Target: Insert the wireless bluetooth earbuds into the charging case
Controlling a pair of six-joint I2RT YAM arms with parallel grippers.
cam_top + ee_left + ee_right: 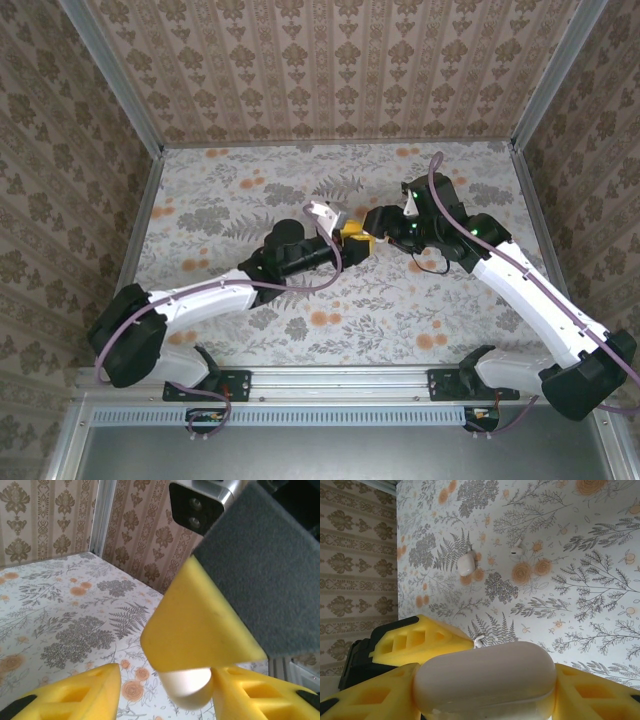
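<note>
The right pincer [484, 692] is pinching the charging case [485, 677], one yellow finger against each rounded end, so the case's long axis runs straight across from finger to finger. It is held up off the bench [590, 580]. No open well shows, and the case looks closed (a faint seam runs along its lower edge).

The left pincer [356, 238] meets it nose to nose. Its fingers stand spread with nothing caught between them, and one finger [420, 640] lies just beside the case. A tiny white bit [479, 640] sits at that fingertip. I cannot tell whether it is an earbud being carried there or one lying on the bench behind.

One clear earbud [516, 550] lies loose on the bench ahead of the right pincer and below it, well apart from the held case. It is too small for its axis to be read. A second white case [466, 563] rests near it, a little to one side.

As I judge it, everything turns on this: the earbud lies on the side the right pincer faces, which is the left arm's side. The right pincer is busy with the case, but the left pincer is about to take it, which frees the right one for the fetching, once the case is opened.
</note>
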